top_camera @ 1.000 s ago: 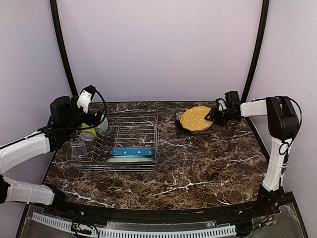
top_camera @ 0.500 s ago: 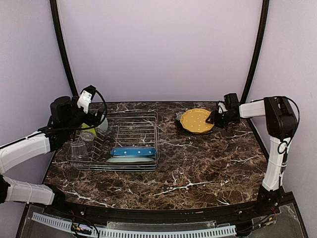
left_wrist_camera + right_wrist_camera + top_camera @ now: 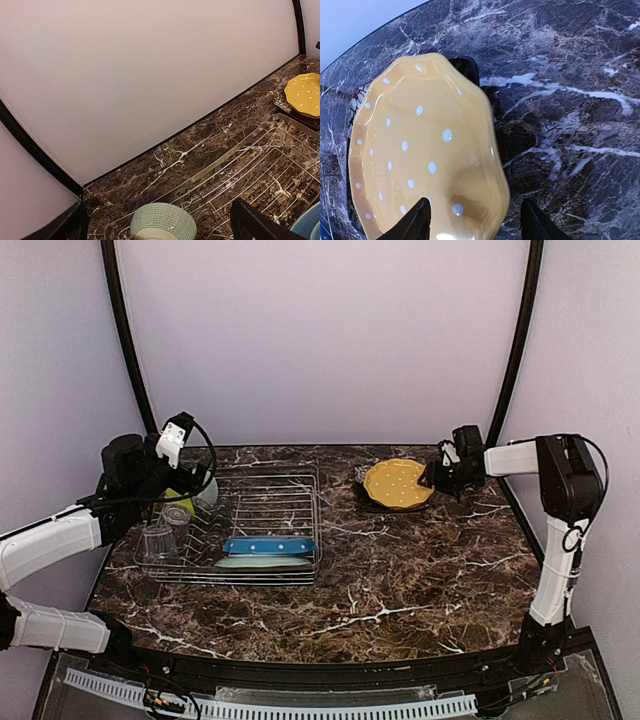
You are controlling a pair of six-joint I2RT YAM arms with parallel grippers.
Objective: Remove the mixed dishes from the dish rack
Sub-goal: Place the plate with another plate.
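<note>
The silver dish rack point(image 3: 292, 502) stands at the left and holds a blue dotted plate point(image 3: 268, 546) over a pale-green plate point(image 3: 262, 562), two clear glasses point(image 3: 160, 540), a yellow-green bowl point(image 3: 178, 503) and a pale-green bowl point(image 3: 206, 492). My left gripper point(image 3: 186, 484) is open above the pale-green bowl point(image 3: 162, 222), at the rack's point(image 3: 250, 140) back left corner. The yellow dotted plate point(image 3: 398, 482) lies on the black square plate point(image 3: 368, 504) at the back right. My right gripper point(image 3: 436, 476) is open, its fingers either side of the yellow plate's point(image 3: 425, 150) near rim; the black plate point(image 3: 466, 65) shows beneath.
The dark marble table point(image 3: 400, 580) ends at a curved front edge. Black frame posts point(image 3: 520, 340) rise at the back corners before a pale wall.
The yellow plate is still tilted up on the black plate, and the right gripper has shifted slightly right. The left arm has not moved.
</note>
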